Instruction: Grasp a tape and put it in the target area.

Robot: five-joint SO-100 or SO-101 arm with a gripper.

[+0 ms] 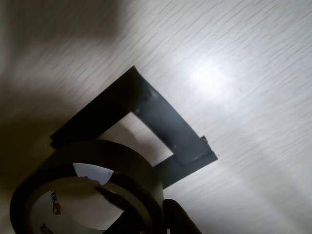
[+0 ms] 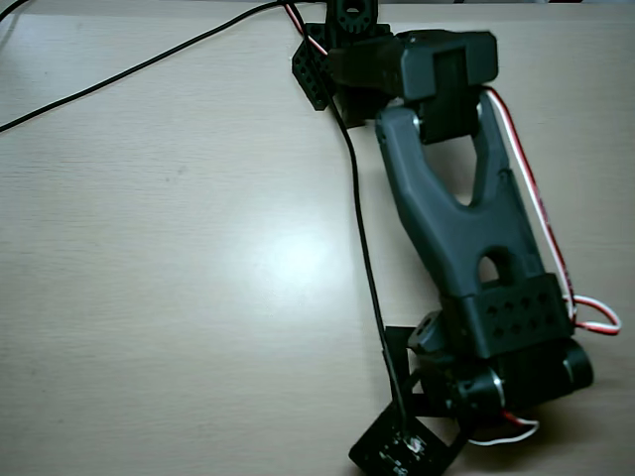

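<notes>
You're carrying the tape roll (image 1: 87, 190), pinched in the gripper (image 1: 168, 217), just short of the black square outline (image 1: 146, 122); ease forward over it, then release.

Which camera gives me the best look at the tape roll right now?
The wrist view. The tape fills its lower left corner, its hollow core visible, beside the black square outline on the table. In the overhead view the arm covers the roll, so nothing of it shows there.
</notes>
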